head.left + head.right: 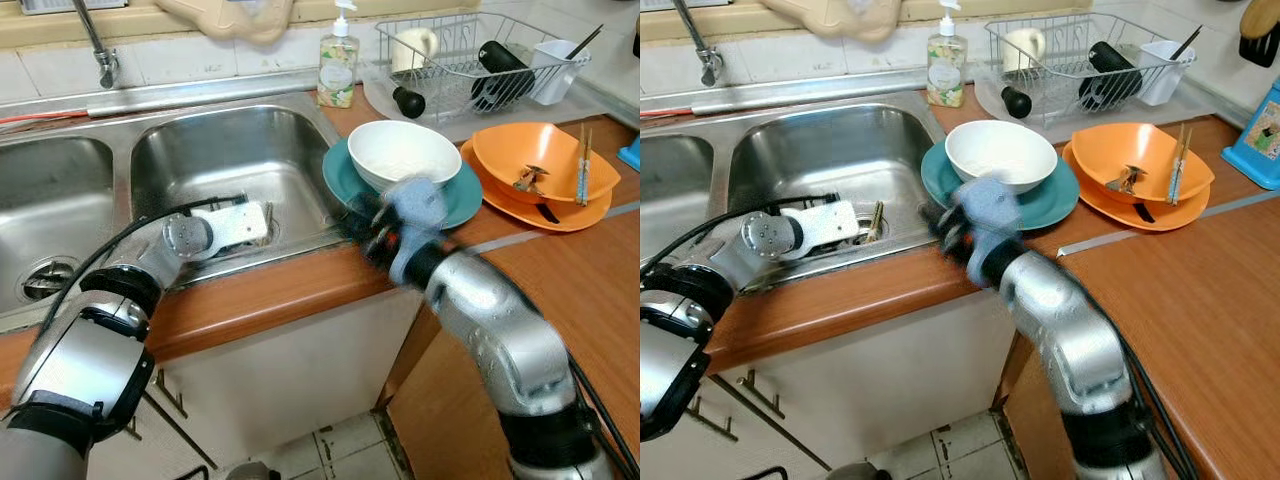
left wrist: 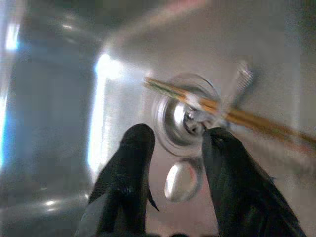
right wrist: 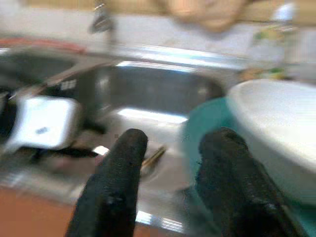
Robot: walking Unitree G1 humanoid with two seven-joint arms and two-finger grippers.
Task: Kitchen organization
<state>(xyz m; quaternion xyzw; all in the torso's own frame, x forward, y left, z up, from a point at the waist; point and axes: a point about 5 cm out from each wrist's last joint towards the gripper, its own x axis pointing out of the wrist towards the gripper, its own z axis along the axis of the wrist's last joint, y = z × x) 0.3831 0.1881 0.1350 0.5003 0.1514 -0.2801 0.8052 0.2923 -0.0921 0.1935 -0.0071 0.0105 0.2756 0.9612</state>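
Observation:
My left gripper (image 2: 177,140) reaches down into the right sink basin (image 1: 230,150) and is open over the drain (image 2: 180,116). A pair of wooden chopsticks (image 2: 247,118) lies across the drain, and a spoon's bowl (image 2: 181,180) lies between the fingers, not gripped. My right gripper (image 3: 177,140), blurred, hovers open at the sink's right rim beside the teal plate (image 1: 460,200). A white bowl (image 1: 403,152) sits on that plate. Nothing is between the right fingers.
Stacked orange bowls (image 1: 545,160) with chopsticks (image 1: 583,165) and cutlery stand right of the plate. A dish rack (image 1: 470,60) with a mug and utensils is behind, with a soap bottle (image 1: 338,68) beside it. The tap (image 1: 95,40) stands over the left basin (image 1: 50,200).

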